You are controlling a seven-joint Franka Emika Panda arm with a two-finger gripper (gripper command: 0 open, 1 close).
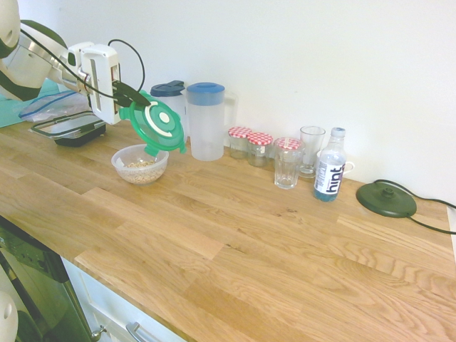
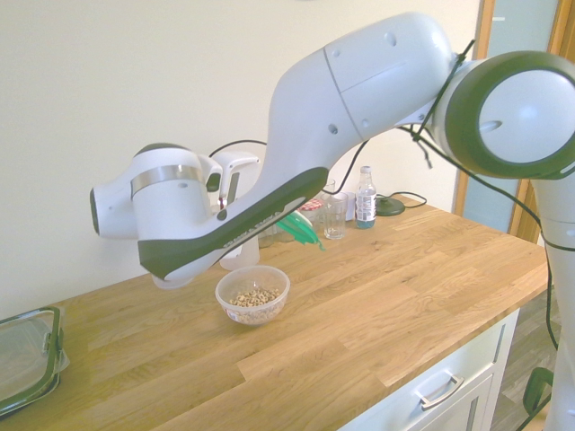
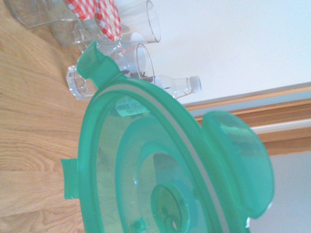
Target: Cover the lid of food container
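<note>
White arm outstretched, tool point(image 1: 130, 96) near level, clamped

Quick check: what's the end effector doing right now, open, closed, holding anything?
End effector: closed on the green lid, holding it tilted in the air just above the food container.

Wooden countertop point(image 1: 235, 235) bears food container point(image 1: 140, 164); jugs point(image 1: 205, 120); glasses point(image 1: 288, 162); bottle point(image 1: 330, 165).

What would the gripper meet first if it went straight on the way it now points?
Probably nothing close by: the gripper, shut on the lid, points nearly level along the counter past the jugs, passing above the food container.
</note>
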